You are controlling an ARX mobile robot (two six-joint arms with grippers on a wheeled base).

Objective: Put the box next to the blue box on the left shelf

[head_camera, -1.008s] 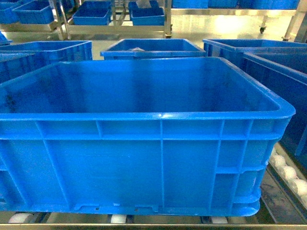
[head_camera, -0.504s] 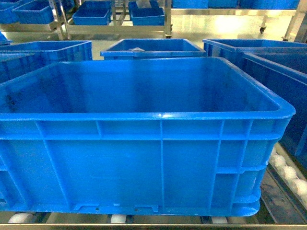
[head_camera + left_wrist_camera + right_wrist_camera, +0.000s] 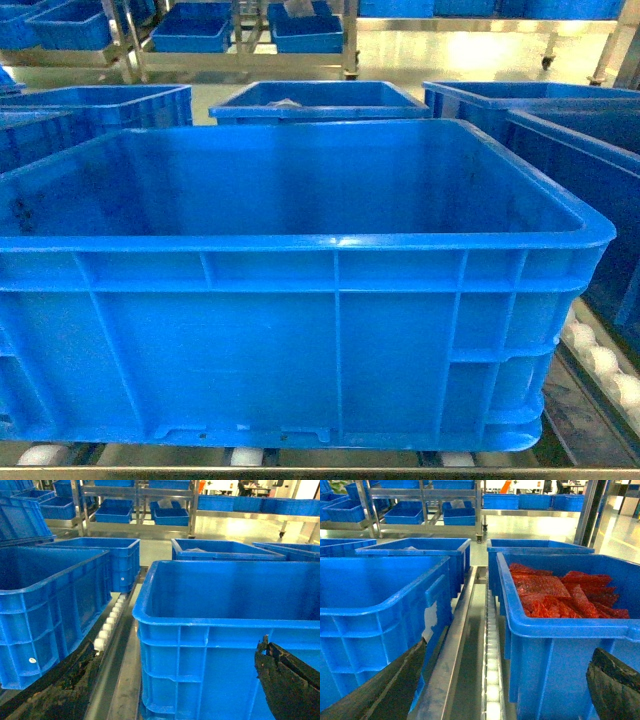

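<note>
The box point(image 3: 300, 330), a large bright-blue ribbed crate, is empty and fills the head view, resting on the left shelf point(image 3: 600, 360) with its white rollers. In the left wrist view the box point(image 3: 225, 630) stands right of another blue box point(image 3: 45, 605), with a roller lane point(image 3: 107, 627) between them. My left gripper point(image 3: 177, 647) is open, its dark fingers point(image 3: 65, 685) spread before the box's near left corner. The right wrist view has the box point(image 3: 375, 605) on its left. My right gripper point(image 3: 510, 650) is open too, over the roller lane point(image 3: 492, 680).
A blue crate of red packets point(image 3: 560, 595) stands right of the box. More blue crates point(image 3: 315, 100) sit behind on the rack. Further back, metal racks point(image 3: 240, 40) hold small blue bins across a shiny floor.
</note>
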